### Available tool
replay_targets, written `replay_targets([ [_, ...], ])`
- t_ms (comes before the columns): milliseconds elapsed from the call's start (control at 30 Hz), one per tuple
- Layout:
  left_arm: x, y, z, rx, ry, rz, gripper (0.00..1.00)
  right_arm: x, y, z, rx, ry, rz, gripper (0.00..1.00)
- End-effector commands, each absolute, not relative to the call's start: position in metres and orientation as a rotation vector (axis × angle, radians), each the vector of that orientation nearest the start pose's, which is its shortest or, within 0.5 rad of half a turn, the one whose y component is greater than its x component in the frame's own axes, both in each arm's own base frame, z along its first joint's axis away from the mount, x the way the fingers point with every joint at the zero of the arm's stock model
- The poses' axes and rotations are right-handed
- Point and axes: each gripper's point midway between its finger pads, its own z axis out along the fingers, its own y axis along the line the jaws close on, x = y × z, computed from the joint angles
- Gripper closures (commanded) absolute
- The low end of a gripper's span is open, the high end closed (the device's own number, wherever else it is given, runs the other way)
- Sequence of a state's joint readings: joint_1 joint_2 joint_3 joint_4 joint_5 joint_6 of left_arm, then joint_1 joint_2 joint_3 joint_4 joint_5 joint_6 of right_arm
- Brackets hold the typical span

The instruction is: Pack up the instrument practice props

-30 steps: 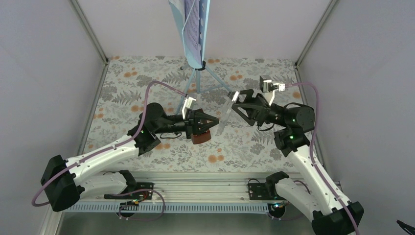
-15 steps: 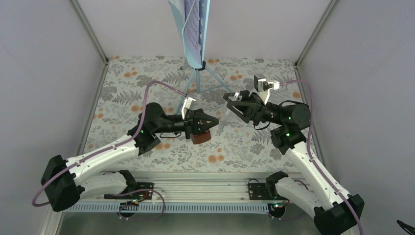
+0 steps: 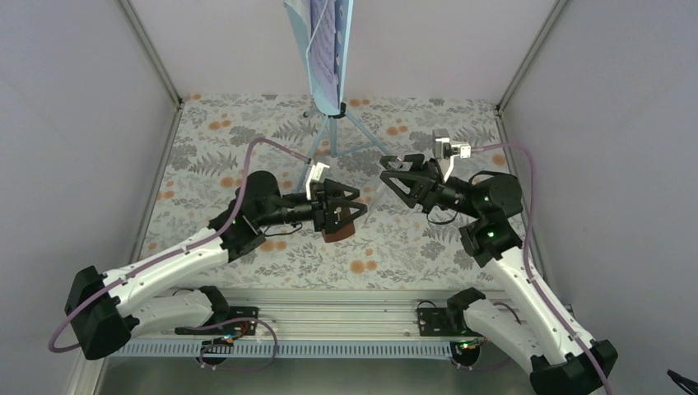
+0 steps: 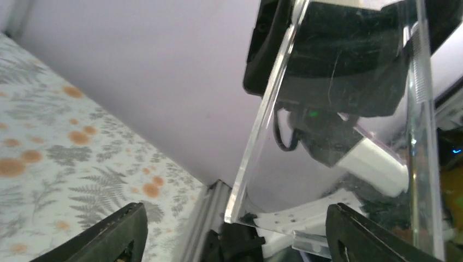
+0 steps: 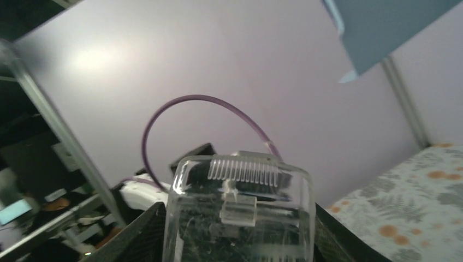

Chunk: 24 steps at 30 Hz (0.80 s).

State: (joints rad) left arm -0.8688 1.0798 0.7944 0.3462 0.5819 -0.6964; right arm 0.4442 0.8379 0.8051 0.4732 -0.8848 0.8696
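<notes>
The reddish-brown metronome sits on the floral cloth just below my left gripper, whose jaws stand wide open; its fingers frame the bottom of the left wrist view with nothing gripped. My right gripper is shut on a clear plastic cover with a ribbed top edge. That cover hangs right in front of the left gripper. The pale-blue music stand rises at the back on tripod legs, with sheet-music pages on it. Its corner also shows in the right wrist view.
A floral cloth covers the table. Pale walls with metal corner posts close in the left, back and right. A purple cable loops over the left arm, and another over the right.
My left gripper has gone from shut to wide open and drawn back slightly. My right gripper has closed on the clear cover.
</notes>
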Motion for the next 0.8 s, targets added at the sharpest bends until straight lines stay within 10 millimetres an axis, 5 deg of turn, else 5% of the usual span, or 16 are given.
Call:
replay_targets([
  [0, 0.189, -0.320, 0.340, 0.581, 1.742, -1.427, 0.10, 0.198, 0.225, 0.407, -0.559, 1.437, 1.366, 0.57],
  [100, 0.207, -0.300, 0.323, 0.519, 1.822, -1.306, 0.01, 0.210, 0.221, 0.378, -0.520, 1.510, 1.269, 0.57],
  [267, 0.247, -0.255, 0.297, 0.522, 1.991, -1.071, 0.00, 0.219, 0.218, 0.328, -0.481, 1.581, 1.170, 0.57],
  [600, 0.330, -0.192, 0.317, 0.466, 1.965, -0.809, 0.00, 0.215, 0.239, 0.281, -0.414, 1.578, 0.955, 0.58],
  [767, 0.346, -0.175, 0.320, 0.393, 1.891, -0.703, 0.01, 0.215, 0.254, 0.252, -0.354, 1.609, 0.793, 0.59],
])
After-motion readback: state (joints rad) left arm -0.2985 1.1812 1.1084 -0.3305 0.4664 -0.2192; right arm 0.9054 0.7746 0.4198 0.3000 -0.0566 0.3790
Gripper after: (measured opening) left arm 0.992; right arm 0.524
